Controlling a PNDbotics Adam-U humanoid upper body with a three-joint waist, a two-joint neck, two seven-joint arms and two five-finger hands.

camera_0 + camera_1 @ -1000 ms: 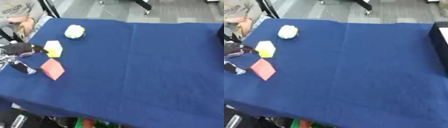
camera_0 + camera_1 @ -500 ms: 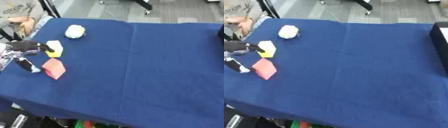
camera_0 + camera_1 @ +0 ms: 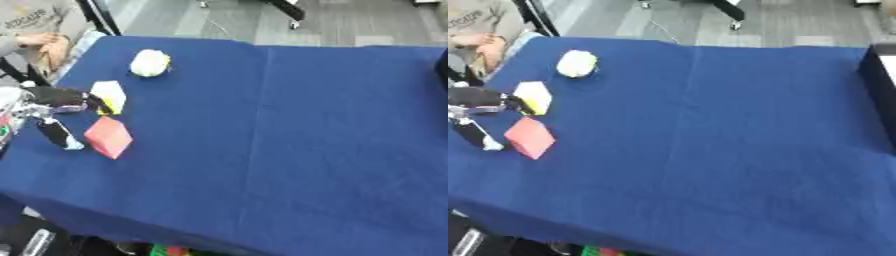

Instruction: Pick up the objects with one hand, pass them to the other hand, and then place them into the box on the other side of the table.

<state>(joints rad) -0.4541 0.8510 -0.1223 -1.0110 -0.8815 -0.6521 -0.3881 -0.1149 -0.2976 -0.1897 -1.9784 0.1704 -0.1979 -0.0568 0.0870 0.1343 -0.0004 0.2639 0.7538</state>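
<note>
Left hand at the blocks on a blue cloth table

The left hand (image 3: 48, 107) spreads open, one finger touching the pale yellow block (image 3: 110, 96), another beside the flat red block (image 3: 108, 136). A rounded whitish lump (image 3: 150, 62) lies farther off; the dark box (image 3: 880, 92) sits far right.

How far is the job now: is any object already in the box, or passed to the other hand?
Nothing looks done: the yellow block, red block and pale ball all lie on the blue cloth, far from the box. The left hand reaches at the red block, fingers beside it, not gripping. Pickup, handover and placing all remain.
</note>
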